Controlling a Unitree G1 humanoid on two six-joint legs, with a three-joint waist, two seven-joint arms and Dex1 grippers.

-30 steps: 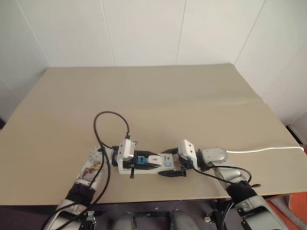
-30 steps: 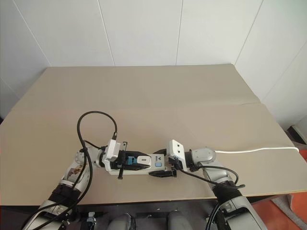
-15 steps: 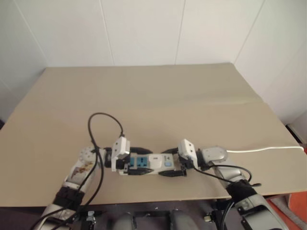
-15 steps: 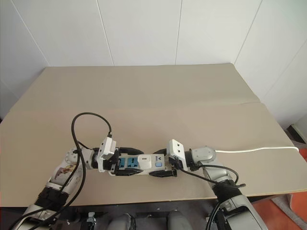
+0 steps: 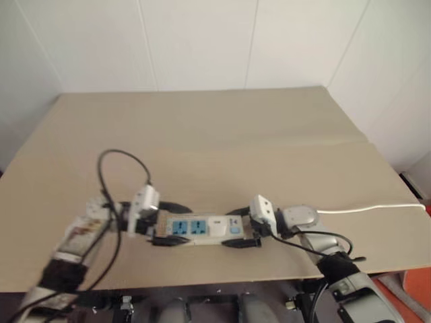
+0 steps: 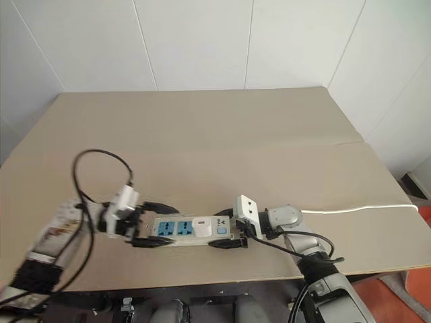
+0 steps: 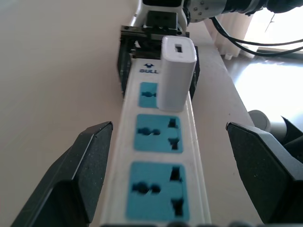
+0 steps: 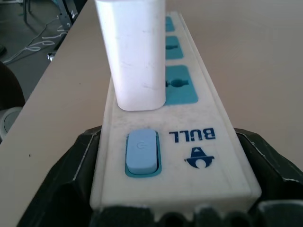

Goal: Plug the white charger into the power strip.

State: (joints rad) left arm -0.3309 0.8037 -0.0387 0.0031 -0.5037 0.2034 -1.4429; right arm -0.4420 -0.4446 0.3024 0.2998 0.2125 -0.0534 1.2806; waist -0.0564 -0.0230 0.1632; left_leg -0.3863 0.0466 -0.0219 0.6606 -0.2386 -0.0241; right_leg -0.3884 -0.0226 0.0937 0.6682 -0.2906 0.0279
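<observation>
Tan tabletop (image 5: 222,134): white charger (image 7: 176,71) stands upright in the power strip (image 6: 192,230) (socket nearest the switch). Left gripper (image 5: 165,223) gapes wide, empty; right gripper (image 5: 244,227) clamps the strip's switch end. Retreat best straight back, avoiding snagging the charger.

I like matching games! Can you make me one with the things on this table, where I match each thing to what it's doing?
Things:
1. white charger
2. power strip
3. left gripper
4. right gripper

States:
A. jaws open, off the strip's free end
B. lying flat on the table
C. standing upright in the socket nearest the switch
D. jaws closed on the strip's switch end

Pairs: 1-C, 2-B, 3-A, 4-D
</observation>
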